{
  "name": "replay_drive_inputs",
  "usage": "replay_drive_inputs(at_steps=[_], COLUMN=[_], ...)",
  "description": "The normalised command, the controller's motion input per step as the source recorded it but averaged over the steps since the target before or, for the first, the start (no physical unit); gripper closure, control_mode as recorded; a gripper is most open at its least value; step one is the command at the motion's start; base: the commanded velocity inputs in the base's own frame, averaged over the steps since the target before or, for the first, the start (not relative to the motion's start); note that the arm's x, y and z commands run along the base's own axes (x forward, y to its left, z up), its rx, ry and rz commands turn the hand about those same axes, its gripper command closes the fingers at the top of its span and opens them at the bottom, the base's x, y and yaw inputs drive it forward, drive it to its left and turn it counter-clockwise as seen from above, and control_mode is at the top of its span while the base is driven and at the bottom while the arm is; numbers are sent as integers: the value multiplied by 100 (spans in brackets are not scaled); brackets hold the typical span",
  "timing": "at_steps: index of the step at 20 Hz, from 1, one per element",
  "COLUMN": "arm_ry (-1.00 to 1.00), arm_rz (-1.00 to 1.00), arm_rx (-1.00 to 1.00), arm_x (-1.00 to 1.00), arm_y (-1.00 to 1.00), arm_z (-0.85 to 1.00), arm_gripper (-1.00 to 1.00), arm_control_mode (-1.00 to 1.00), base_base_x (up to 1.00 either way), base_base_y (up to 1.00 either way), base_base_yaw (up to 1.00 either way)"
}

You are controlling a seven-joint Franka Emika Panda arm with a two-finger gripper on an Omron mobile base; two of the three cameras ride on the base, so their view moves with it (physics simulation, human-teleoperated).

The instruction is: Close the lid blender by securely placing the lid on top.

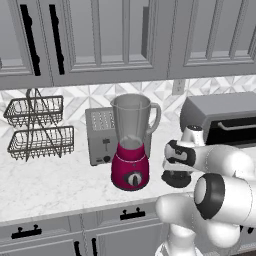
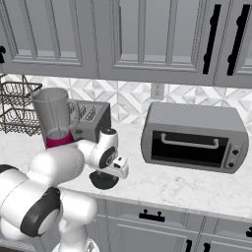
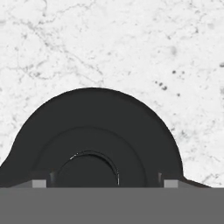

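Note:
The blender point(image 1: 131, 142) stands on the counter, a clear jar with an open mouth on a magenta base. To its right the black round lid point(image 1: 176, 179) lies flat on the marble. My gripper point(image 1: 177, 172) points straight down onto the lid. In the hand view the lid point(image 3: 96, 127) fills the lower half, and my gripper point(image 3: 105, 183) is open, its fingertips point(image 3: 40, 183) spread wider than the lid's raised part. From the right base view the lid point(image 2: 103, 181) sits under my gripper point(image 2: 105, 174), right of the blender point(image 2: 55, 118).
A grey toaster point(image 1: 99, 135) stands just behind the blender. A wide toaster oven point(image 2: 194, 135) sits to the right, and a two-tier wire basket rack point(image 1: 37, 127) to the left. Wall cabinets hang above the counter point(image 1: 55, 185).

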Motion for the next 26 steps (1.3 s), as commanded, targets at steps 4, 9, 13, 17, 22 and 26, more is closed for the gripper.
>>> replay_drive_inputs(at_steps=[4,9,13,17,22,26], arm_ry=[0,0,-6,-16,-13,-12], arm_rz=[-2,-2,0,0,0,0], arm_rx=[0,0,0,3,0,0], arm_x=[-8,-17,-46,-70,-53,-16], arm_y=[13,21,8,0,11,1], arm_z=[-79,-61,-14,0,0,26], arm_gripper=[100,100,100,100,100,100], arm_control_mode=[-100,-100,-100,-100,-100,-100], base_base_x=[0,0,0,0,0,0], base_base_y=[0,0,0,0,0,0], base_base_yaw=[0,0,0,0,0,0])
